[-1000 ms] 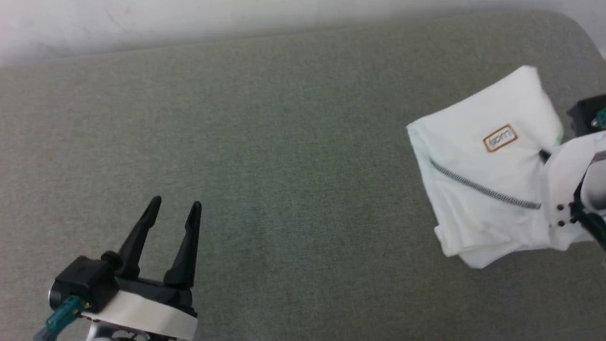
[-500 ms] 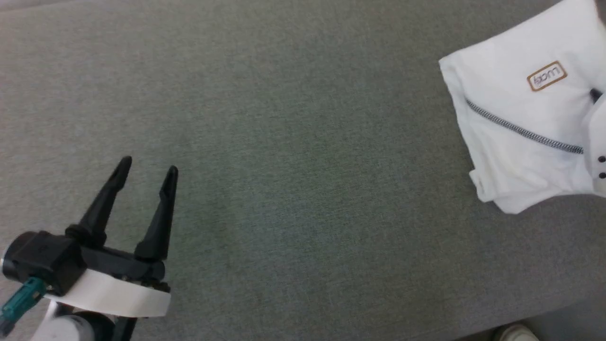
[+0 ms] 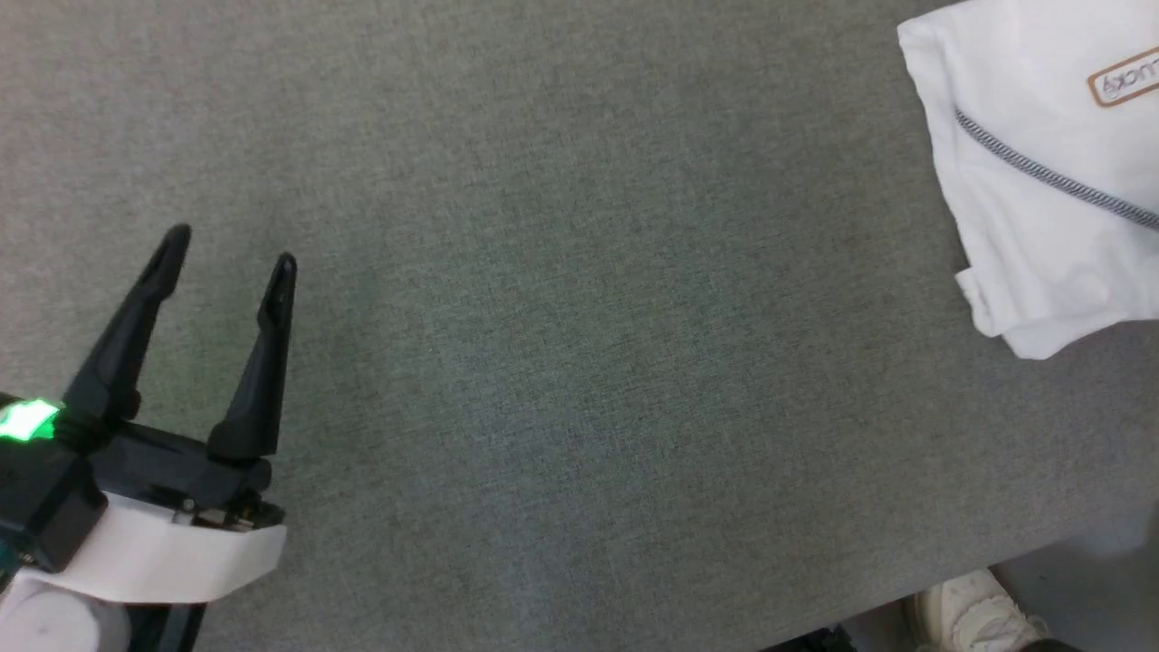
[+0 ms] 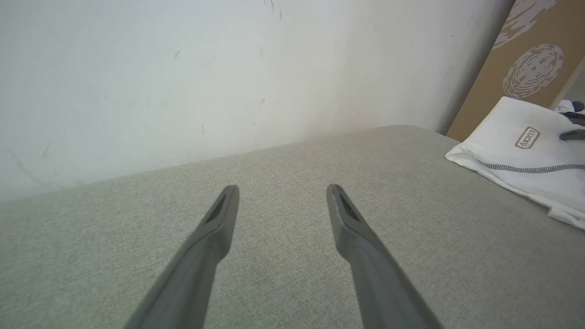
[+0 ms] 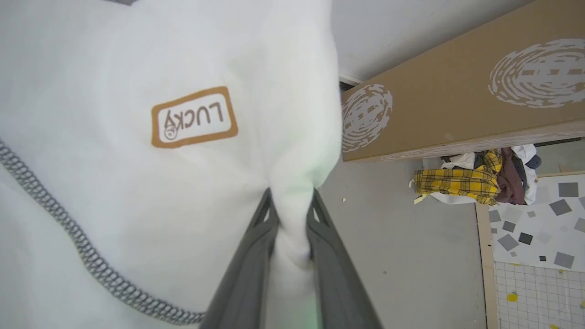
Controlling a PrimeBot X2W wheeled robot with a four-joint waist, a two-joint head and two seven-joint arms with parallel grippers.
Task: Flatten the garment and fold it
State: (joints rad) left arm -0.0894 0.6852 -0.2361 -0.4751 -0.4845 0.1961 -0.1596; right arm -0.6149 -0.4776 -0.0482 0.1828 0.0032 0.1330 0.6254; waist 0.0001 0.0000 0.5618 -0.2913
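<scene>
**A:** Where is the garment (image 3: 1041, 226)?

**B:** It lies bundled at the far right of the grey desk (image 3: 579, 317). Its brown-edged label (image 5: 194, 116) faces up and a zigzag seam (image 3: 1050, 177) crosses it.

**A:** And the right gripper (image 5: 291, 201)?

**B:** It's pinching a bunched fold of the white cloth, which fills the narrow gap between its fingers.

**A:** The left gripper (image 3: 231, 246)?

**B:** It's at the near left, well apart from the garment, with its fingers spread over bare desk and holding nothing.

**A:** Anything else?

**B:** There's a pale shoe (image 3: 973, 611) by the desk's near right edge and a cardboard box (image 5: 457, 91) beyond the garment.
</scene>
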